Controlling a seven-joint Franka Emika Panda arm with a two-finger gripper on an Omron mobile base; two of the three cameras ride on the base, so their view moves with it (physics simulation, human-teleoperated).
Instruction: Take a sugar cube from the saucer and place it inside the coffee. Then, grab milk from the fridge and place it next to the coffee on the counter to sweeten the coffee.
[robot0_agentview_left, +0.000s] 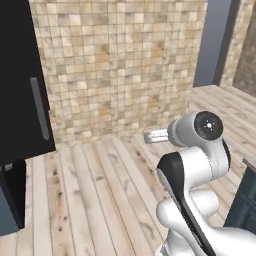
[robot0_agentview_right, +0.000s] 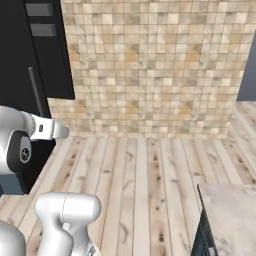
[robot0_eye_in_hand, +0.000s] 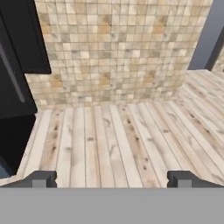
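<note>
- Gripper (robot0_eye_in_hand: 112, 179) spread wide, nothing between the tips; below it only plank floor (robot0_eye_in_hand: 113, 140).
- Fridge (robot0_agentview_left: 20, 80) fills the left edge of the left base view, black door with a grey handle (robot0_agentview_left: 39, 107); looks open from here, and the milk is presumably inside.
- Counter (robot0_agentview_right: 232, 215) corner sits lower right in the right base view.
- Arm folded up tight over the base, hand aimed forward at the tiled wall (robot0_agentview_right: 150, 65); reads as a travel pose, probably heading for the fridge.
</note>
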